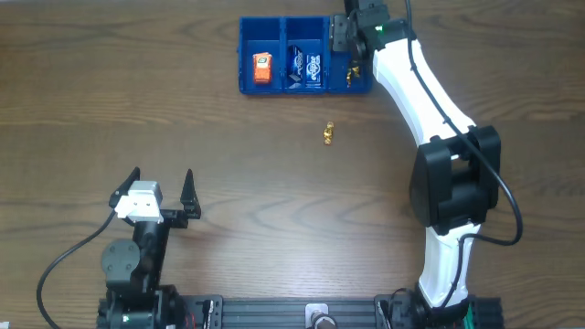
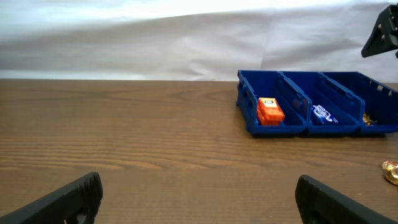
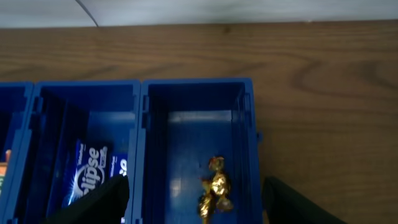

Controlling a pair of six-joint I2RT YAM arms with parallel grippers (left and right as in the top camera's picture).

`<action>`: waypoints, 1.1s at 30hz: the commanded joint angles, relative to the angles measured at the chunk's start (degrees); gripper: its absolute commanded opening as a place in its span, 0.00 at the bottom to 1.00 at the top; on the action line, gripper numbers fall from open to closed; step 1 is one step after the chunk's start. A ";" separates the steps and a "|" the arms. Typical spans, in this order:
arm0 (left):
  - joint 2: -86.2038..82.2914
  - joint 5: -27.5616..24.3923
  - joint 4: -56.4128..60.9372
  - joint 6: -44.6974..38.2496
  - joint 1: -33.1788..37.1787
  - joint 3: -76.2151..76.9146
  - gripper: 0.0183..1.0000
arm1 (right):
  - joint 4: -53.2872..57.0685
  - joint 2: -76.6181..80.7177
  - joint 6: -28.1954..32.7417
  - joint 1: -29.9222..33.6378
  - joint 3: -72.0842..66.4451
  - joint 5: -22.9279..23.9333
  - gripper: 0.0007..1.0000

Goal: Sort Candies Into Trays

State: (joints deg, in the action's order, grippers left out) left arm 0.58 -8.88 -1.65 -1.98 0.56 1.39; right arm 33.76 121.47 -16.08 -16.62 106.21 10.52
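Woodgrain table (image 1: 274,210); white backdrop (image 2: 155,43) behind; left fingers (image 2: 68,199) apart; right fingers (image 3: 93,200) apart over blue tray (image 3: 193,81).

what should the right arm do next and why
Probably lift the right gripper clear of the blue tray and head for the loose gold candy on the table: its jaws stand open and a matching gold candy already lies in the compartment below.
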 commanded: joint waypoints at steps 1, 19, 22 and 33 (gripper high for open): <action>-0.33 -1.03 -1.95 -0.85 -0.20 -1.11 1.00 | 3.72 -2.89 0.04 -0.85 0.44 0.76 0.71; -0.33 -1.03 -1.95 -0.85 -0.22 -1.11 1.00 | 25.64 -3.32 -10.82 -8.87 -3.89 -7.28 0.74; -0.33 -1.03 -1.95 -0.85 -0.22 -1.11 1.00 | 27.47 0.33 -13.33 -9.20 -3.89 -7.28 0.74; -0.33 -1.03 -1.95 -0.85 -0.22 -1.11 1.00 | 28.37 6.34 -14.62 -9.18 -3.91 -8.24 0.70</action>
State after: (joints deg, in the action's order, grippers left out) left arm 0.58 -8.88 -1.65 -1.98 0.56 1.39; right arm 61.95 125.36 -29.50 -25.69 102.21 2.72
